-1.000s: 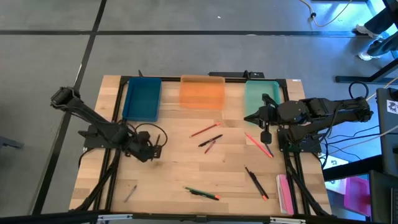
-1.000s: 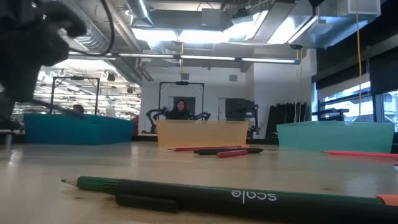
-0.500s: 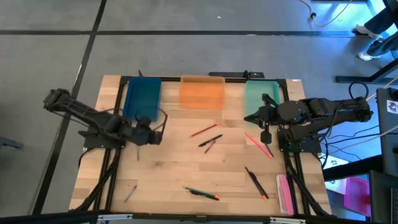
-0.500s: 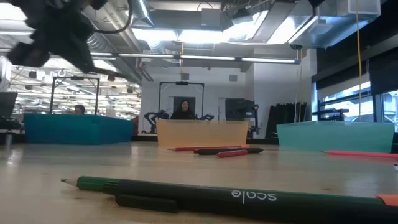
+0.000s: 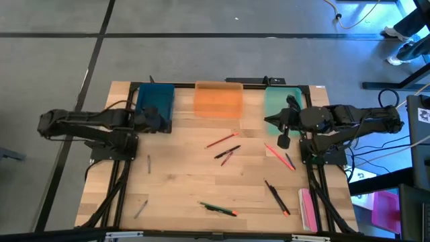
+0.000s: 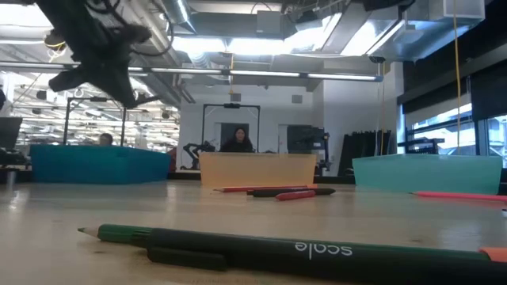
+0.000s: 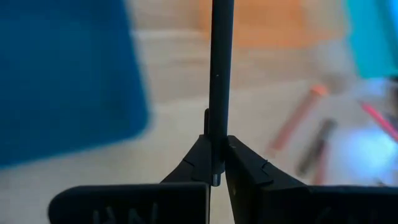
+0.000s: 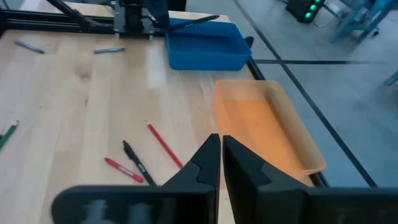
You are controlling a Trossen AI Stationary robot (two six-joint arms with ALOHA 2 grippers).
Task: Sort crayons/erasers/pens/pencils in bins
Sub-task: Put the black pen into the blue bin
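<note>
My left gripper (image 5: 162, 122) hangs over the near end of the dark teal-blue bin (image 5: 154, 101), shut on a dark pen (image 7: 220, 74). The right wrist view shows this pen (image 8: 194, 21) jutting out above the blue bin (image 8: 208, 50). My right gripper (image 5: 269, 122) hovers shut and empty in front of the mint green bin (image 5: 282, 101). The orange bin (image 5: 218, 99) stands between the two. Red, black and green pens and pencils (image 5: 225, 151) lie flat on the table. My left gripper pinches the dark pen near its one end (image 7: 217, 146) between the two fingertips. The pen sticks out from the fingers across the direction they point, not along it. It is lifted clear of the table and bin, about level, its free end tipped slightly up.
A grey stick (image 5: 148, 163) lies left of centre and another (image 5: 140, 208) near the front left. A green pen (image 5: 218, 209) lies at the front, a black one (image 5: 276, 197) and a pink bar (image 5: 308, 208) at the front right, and a red stick (image 5: 278, 155) below my right gripper.
My left gripper has risen from the table's left middle and swung toward the far edge to the blue bin, turning as it went and carrying the dark pen clear of the table. The grey stick where it was stays on the table.
</note>
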